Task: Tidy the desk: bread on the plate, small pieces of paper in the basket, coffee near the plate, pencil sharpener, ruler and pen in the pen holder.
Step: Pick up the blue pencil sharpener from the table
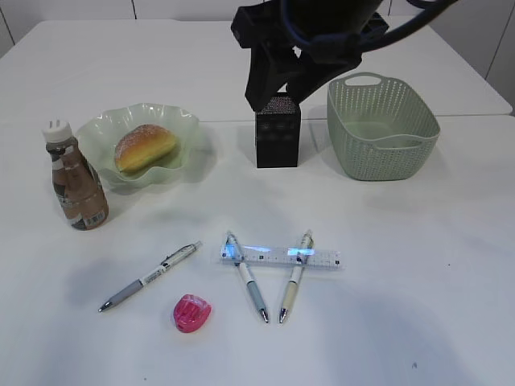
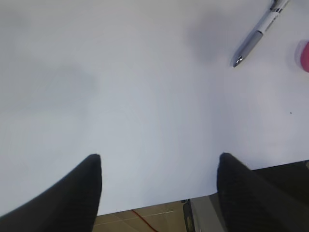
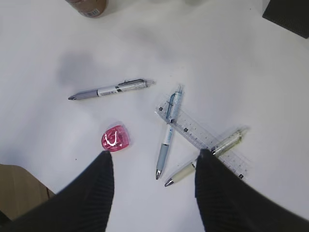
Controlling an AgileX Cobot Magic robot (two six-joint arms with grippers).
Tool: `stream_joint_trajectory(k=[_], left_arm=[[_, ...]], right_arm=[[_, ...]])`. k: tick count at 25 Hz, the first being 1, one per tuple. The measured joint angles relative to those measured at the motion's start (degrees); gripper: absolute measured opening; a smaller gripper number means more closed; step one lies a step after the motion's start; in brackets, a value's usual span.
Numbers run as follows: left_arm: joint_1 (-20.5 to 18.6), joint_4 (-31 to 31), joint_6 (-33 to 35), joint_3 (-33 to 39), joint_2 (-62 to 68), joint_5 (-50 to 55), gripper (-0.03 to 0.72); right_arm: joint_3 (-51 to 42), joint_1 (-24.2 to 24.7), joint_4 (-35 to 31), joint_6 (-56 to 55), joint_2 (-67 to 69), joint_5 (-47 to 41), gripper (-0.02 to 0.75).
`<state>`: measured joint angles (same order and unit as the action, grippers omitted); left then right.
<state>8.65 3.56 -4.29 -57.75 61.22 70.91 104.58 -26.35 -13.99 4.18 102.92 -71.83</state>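
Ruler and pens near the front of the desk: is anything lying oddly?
Yes. The clear ruler lies across two pens, propped on them rather than flat on the desk. A third pen and pink sharpener lie apart.

- the left gripper (image 2: 159, 193) hangs over the bare white desk (image 2: 145, 96), its two dark fingers (image 2: 72, 198) set wide apart at the bottom of the view with nothing between them
- a pen (image 2: 258, 33) with a grey grip and white barrel lies at the top right, tip pointing down-left
- a pink thing (image 2: 304, 55), cut off by the right edge, sits just beside the pen
- the desk's near edge runs below the fingers, with brownish floor past it
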Motion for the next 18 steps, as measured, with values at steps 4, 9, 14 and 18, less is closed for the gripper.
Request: stream_joint_trajectory(k=[4, 9, 14, 18], left_arm=[[2.0, -1.1, 0.5, 0.0, 0.8, 0.0, 0.526], [8.8, -1.5, 0.8, -0.3, 3.2, 0.0, 0.526], [15.9, -1.8, 0.7, -0.6, 7.5, 0.0, 0.526], [19.5, -1.9, 0.6, -0.6, 12.2, -1.7, 0.526]], right_arm=[[0.0, -0.1, 1.1, -1.6, 0.0, 0.0, 0.426], [0.0, -0.2, 5.9, -3.1, -0.5, 0.0, 0.426], [0.0, 0.0, 12.4, -6.7, -1.2, 0.0, 0.426], [0.0, 0.0, 14.0, -8.0, -1.2, 0.0, 0.426]])
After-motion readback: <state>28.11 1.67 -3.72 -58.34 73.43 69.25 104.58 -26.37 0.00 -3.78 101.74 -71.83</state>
